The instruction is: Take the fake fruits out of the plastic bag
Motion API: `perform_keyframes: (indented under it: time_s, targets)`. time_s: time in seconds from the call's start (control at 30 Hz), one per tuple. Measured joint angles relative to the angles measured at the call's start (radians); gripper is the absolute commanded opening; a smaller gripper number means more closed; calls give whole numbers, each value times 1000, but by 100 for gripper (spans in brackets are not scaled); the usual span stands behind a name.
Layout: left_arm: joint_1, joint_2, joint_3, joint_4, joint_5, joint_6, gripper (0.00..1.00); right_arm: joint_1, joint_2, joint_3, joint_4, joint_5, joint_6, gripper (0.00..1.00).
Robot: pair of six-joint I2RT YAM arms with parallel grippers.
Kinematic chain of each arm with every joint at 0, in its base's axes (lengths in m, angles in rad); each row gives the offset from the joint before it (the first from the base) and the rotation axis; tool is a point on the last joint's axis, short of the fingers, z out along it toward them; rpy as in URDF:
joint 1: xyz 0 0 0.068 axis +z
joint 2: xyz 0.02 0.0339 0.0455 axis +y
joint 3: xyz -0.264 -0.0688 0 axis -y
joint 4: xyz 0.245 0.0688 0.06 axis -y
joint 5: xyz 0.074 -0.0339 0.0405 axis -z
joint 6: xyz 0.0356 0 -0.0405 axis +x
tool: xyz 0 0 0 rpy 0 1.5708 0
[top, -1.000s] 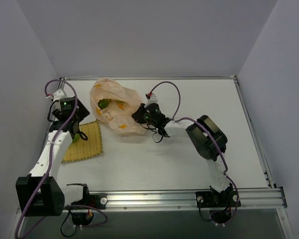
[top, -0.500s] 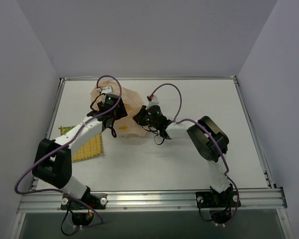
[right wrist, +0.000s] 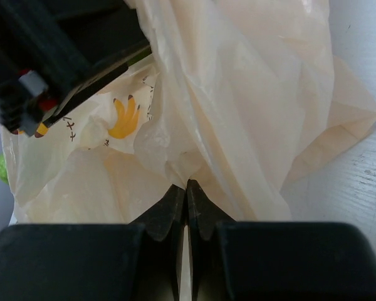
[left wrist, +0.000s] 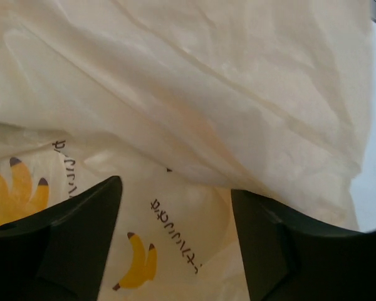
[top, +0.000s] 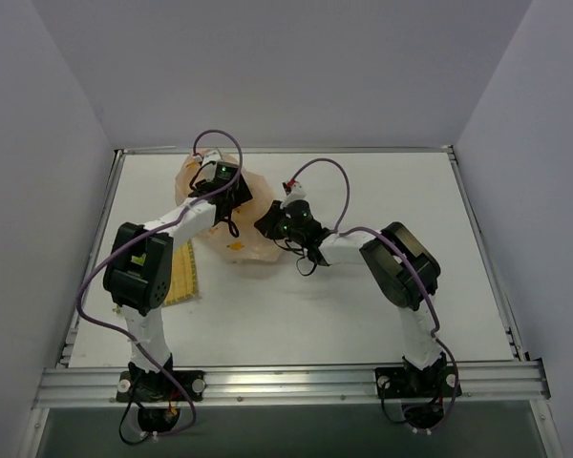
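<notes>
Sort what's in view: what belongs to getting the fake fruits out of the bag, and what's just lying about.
Belongs to the job: plastic bag; fake fruit, a green sliver at the frame edge; right pincer, shut on a bag fold; left pincer, open over the bag.
Lying about: yellow woven mat, beside the bag, partly hidden by the left arm.

Bright, even light; faint shadows; soft close-ups.

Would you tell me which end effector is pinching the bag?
The right end effector, shut on the translucent peach-cream plastic bag; the left end effector stands open.
</notes>
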Motion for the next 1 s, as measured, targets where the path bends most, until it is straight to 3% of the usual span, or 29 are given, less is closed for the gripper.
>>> perform_keyframes:
  time_s: [0.2,0.33,0.6,0.7,0.73,0.77,0.8,1.0]
  targets:
    - [42,93,64,50,-8,-10,90,0,-1,0,7,-22,4,0]
    - [54,157,89,128,4,-14,97,0,-1,0,14,-39,7,0]
    - [61,317,203,237,63,-14,94,0,8,5,28,-70,15,0]
    - [67,374,266,245,77,-14,99,-3,26,16,35,-82,19,0]
    - [69,389,283,246,81,-14,98,-7,31,18,36,-85,20,0]
    - [73,401,296,246,86,-14,86,-10,35,18,37,-87,23,0]
    - [75,405,300,246,91,-18,82,-14,39,18,38,-91,24,0]
    - [97,405,289,268,117,-23,63,-49,58,23,52,-123,44,0]
